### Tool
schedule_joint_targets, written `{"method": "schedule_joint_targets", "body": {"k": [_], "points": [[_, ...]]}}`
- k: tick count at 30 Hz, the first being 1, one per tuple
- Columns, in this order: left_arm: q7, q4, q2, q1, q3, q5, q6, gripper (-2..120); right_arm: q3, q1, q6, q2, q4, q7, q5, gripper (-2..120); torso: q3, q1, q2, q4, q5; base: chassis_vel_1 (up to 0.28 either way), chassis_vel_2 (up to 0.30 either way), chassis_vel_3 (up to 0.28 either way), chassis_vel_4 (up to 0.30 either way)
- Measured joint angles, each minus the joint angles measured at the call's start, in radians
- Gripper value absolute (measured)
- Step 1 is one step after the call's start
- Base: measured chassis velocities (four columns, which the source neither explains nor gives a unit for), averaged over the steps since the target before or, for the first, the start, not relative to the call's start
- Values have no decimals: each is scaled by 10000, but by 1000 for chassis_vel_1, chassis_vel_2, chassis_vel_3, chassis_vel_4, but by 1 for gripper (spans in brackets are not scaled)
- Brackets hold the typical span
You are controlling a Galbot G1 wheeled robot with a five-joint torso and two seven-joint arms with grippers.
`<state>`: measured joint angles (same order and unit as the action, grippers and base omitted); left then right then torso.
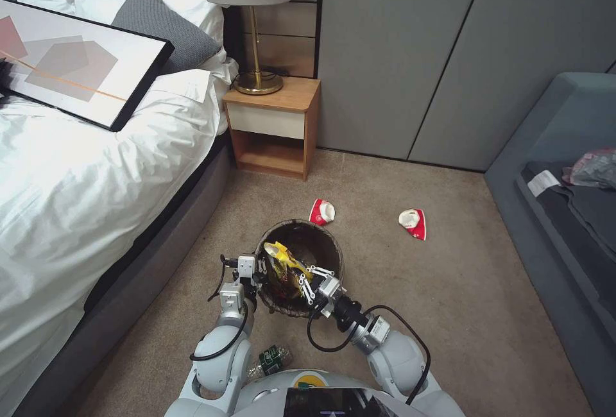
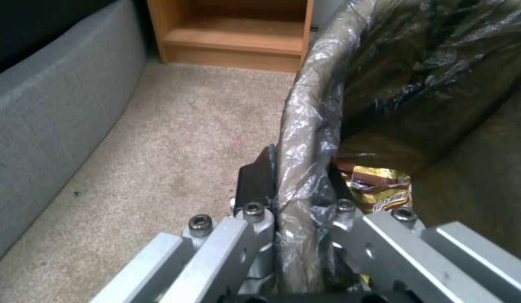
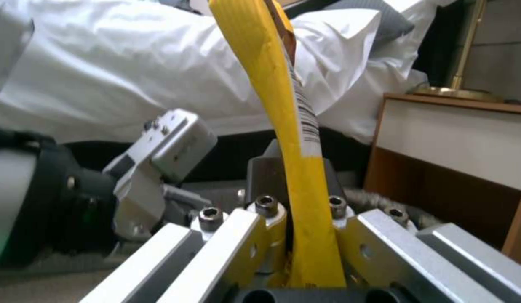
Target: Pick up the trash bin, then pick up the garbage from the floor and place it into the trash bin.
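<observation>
While the white-sheeted bed and the wooden nightstand framed the carpet, the trash bin stood on the floor in front of the robot, its dark liner folded over the rim. The left gripper was clamped on that rim, one finger outside the wall and one inside the bag. Over the bin's mouth the right gripper pinched a yellow snack wrapper between closed fingers, the wrapper standing tall above them. A similar wrapper already lay in the bin. Two crushed red-and-white paper cups waited on the carpet beyond, and a green-labelled bottle near the robot's base. To my eye the slick liner might slip in the pinch and tilt the bin, or the light wrapper might cling to a finger on release.
</observation>
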<state>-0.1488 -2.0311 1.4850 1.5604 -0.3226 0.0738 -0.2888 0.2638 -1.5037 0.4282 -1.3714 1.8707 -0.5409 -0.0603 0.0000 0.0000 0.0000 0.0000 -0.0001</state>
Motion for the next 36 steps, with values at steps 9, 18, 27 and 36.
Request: {"method": "schedule_joint_targets", "body": {"k": [9,18,27,36], "points": [[-3,8,19,21,85,-34,0,5,-38,114,19,-82,-156,135,160,27,0,0,0,1,0,0,0,0,0],[-2,1,37,31,73,-35,0,5,60,150,41,-68,-169,134,138,58,0,0,0,1,1,0,0,0,0],[7,-1,23,42,76,-40,2,5,243,210,75,-60,-99,148,18,94,0,0,0,1,1,0,0,0,0],[9,76,24,19,21,-34,9,5,541,-40,121,-186,1138,1481,55,100,0,0,0,1,2,0,0,0,0]]}}
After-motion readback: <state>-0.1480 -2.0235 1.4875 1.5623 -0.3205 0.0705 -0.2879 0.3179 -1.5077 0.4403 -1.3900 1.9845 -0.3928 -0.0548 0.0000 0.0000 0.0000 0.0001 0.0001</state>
